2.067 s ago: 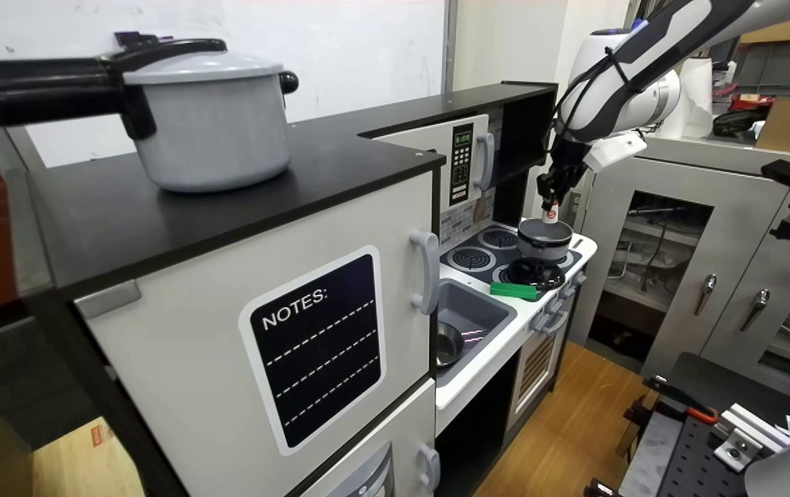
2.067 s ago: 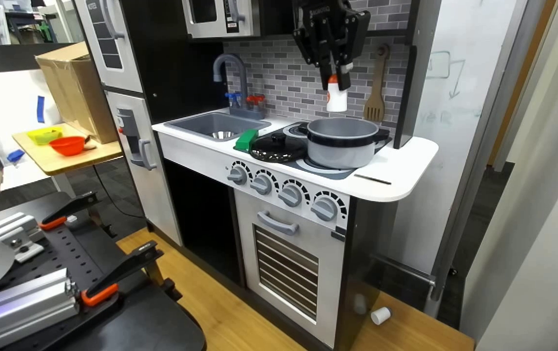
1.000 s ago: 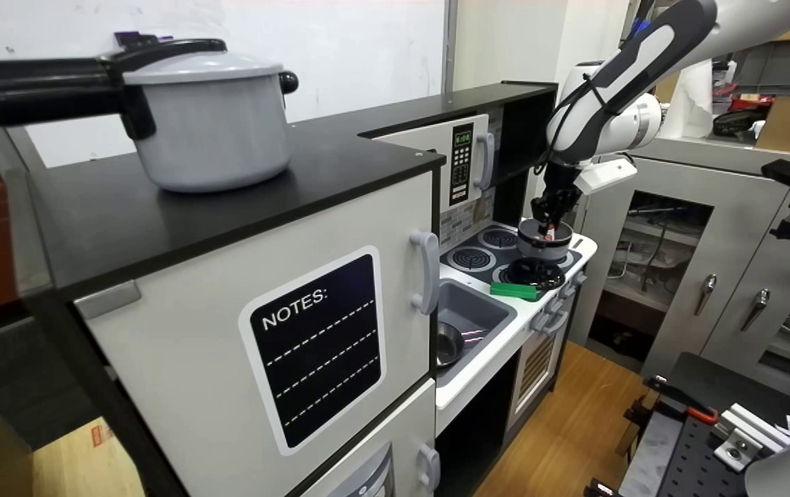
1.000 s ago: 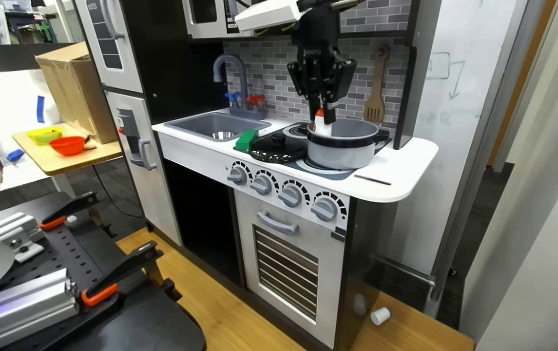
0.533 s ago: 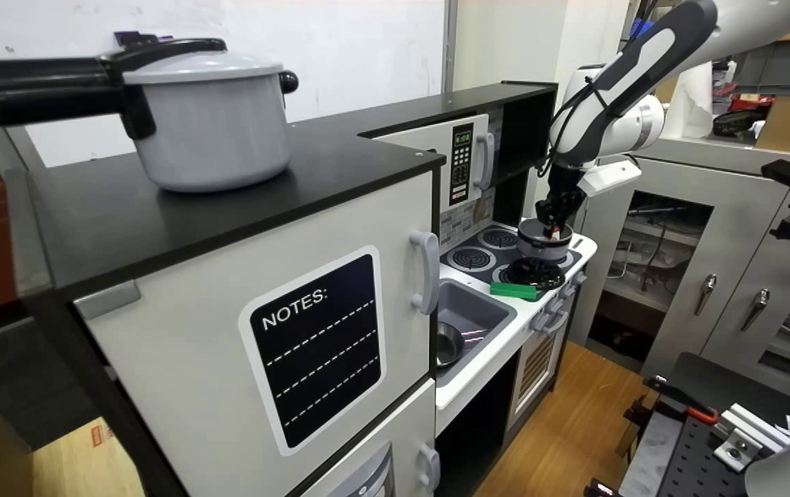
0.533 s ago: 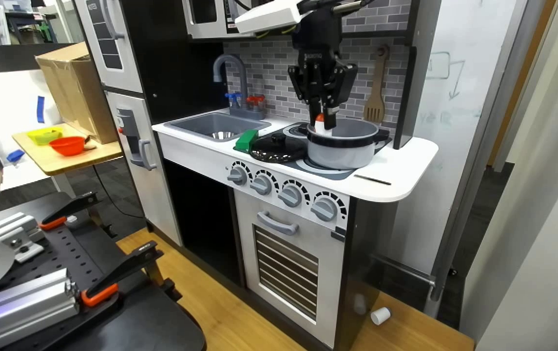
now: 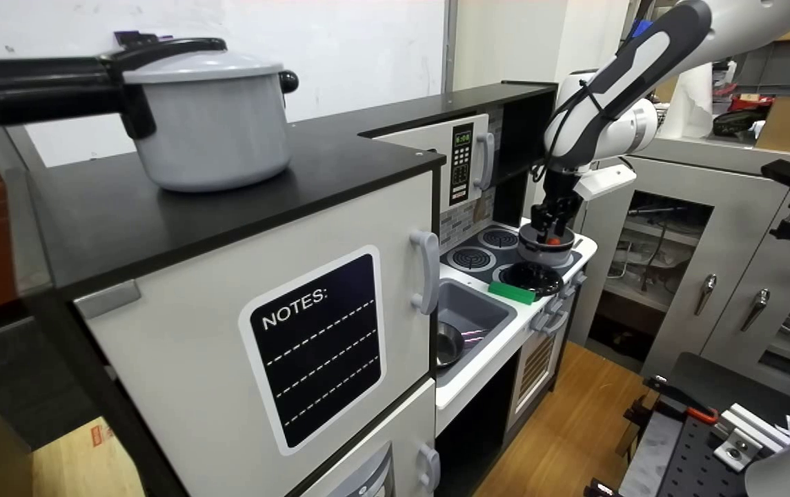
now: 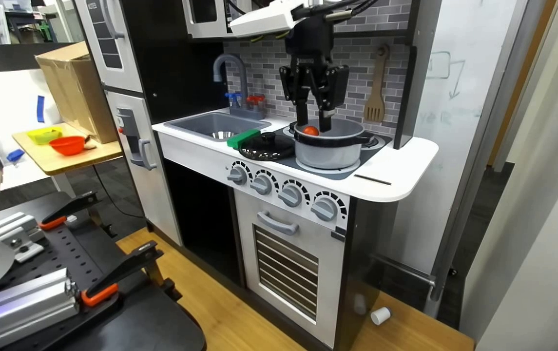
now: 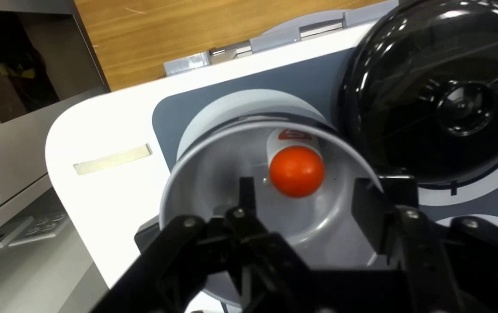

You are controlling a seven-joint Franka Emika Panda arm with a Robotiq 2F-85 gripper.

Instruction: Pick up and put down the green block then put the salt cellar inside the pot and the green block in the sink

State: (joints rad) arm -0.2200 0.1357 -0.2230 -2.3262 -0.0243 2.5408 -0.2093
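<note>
Salt cellar [image 9: 296, 167] (w/ red lbl. [image 9: 294, 134]) in pot [image 8: 327, 156]; door [image 7: 319, 348]: "NOTES:"

The arm [image 7: 633, 65] slants down to a pincer [image 8: 313, 124] pointing downward, its two fingers [image 8: 301, 112] spread apart.

I've room over the counter [image 8: 403, 165] at its rounded corner; toward the sink [image 8: 193, 122], black lid [image 8: 260, 150] and green block [image 8: 242, 138] obstruct.

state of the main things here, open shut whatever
Black two-fingered gripper: open
Grey round pot: uncovered
White orange-capped salt cellar: inside that pot
Glossy round black lid: off that pot
Green rectangular block: beside lid
Pale slatted oven door: shut
Large grey long-handled pot: lidded
</note>
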